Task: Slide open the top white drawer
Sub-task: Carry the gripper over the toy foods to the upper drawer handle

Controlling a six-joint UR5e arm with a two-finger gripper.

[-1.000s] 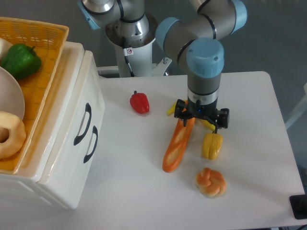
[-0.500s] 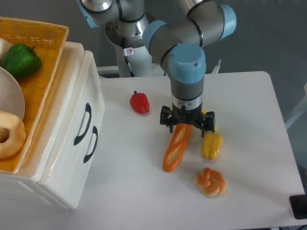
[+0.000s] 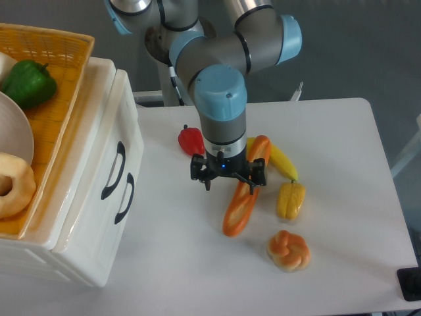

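The white drawer unit stands at the left with its front facing right. The top white drawer [image 3: 99, 135] carries the left, higher black handle [image 3: 113, 170] and sits flush with the unit. The lower drawer's handle [image 3: 125, 197] is just right of it. My gripper [image 3: 228, 183] hangs over the table to the right of the handles, well apart from them, above the upper part of a baguette [image 3: 238, 207]. Its jaws look spread, with nothing between them.
A red pepper [image 3: 191, 140] lies just left of my wrist. A banana [image 3: 283, 161], yellow pepper [image 3: 290, 200] and knotted bun [image 3: 289, 250] lie to the right. On the unit sits an orange basket [image 3: 62, 99] with a green pepper [image 3: 27, 82].
My arm has swept left across the table, from over the banana and baguette top toward the drawer unit. The drawers and the food have not moved.
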